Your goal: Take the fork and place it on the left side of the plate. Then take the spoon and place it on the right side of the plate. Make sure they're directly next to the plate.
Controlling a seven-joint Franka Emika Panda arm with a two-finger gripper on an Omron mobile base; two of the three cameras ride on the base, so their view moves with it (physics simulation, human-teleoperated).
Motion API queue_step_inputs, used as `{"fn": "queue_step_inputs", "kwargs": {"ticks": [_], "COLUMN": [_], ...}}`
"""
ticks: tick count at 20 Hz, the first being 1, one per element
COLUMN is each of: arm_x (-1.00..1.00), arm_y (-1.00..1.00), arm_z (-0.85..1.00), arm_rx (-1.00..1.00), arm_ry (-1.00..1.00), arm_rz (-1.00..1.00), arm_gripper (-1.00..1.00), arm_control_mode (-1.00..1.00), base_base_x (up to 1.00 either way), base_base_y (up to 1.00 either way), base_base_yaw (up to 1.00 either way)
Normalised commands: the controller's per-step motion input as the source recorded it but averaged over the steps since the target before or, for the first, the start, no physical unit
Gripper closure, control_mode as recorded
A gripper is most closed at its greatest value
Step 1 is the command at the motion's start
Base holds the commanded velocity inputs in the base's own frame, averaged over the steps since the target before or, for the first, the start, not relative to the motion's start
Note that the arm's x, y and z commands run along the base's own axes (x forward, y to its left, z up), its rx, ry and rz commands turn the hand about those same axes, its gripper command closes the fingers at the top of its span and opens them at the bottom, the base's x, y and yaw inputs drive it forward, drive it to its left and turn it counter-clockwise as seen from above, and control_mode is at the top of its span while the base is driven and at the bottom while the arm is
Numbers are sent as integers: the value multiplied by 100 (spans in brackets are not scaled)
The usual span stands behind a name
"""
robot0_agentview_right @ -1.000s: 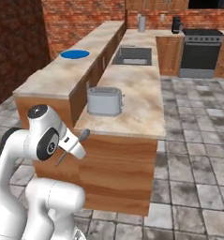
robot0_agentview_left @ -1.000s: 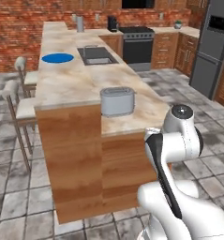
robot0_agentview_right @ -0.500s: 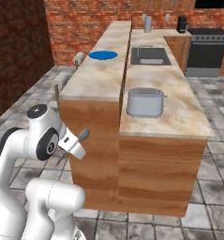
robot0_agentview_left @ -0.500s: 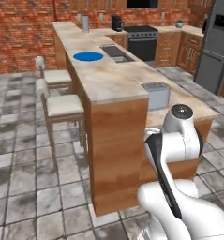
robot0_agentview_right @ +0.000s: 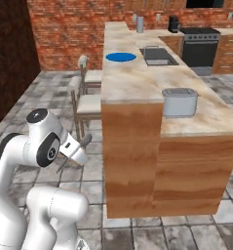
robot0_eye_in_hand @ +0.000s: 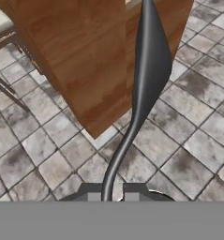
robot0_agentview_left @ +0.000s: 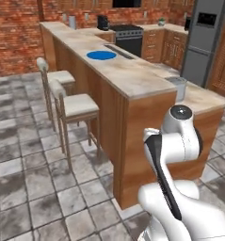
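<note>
Claw (robot0_eye_in_hand: 111, 194) grips the spoon (robot0_eye_in_hand: 148, 70) by its handle, low beside the surface's (robot0_agentview_right: 137, 80) wooden end; the plate (robot0_agentview_right: 121, 57) lies far along that surface, beyond the toaster (robot0_agentview_right: 179, 102), stools (robot0_agentview_left: 71, 106) alongside

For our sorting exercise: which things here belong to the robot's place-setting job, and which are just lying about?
Job: blue plate; grey utensil held in the fingers, fork or spoon unclear.
Lying about: toaster; sink; two stools; stove.

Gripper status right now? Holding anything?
Gripper: shut on a slim grey utensil; fork or spoon cannot be told from here.
</note>
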Motion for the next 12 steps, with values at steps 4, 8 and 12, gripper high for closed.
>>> {"fn": "queue_step_inputs", "kwargs": {"ticks": [4, 8, 12], "arm_x": [0, 0, 0], "arm_y": [0, 0, 0], "arm_z": [0, 0, 0], "arm_rx": [0, 0, 0], "arm_ry": [0, 0, 0], "arm_rz": [0, 0, 0], "arm_gripper": [100, 100, 100], "arm_control_mode": [100, 100, 100], "base_base_x": [30, 29, 31], "base_base_y": [99, 96, 95], "base_base_yaw": [-47, -51, -51]}}
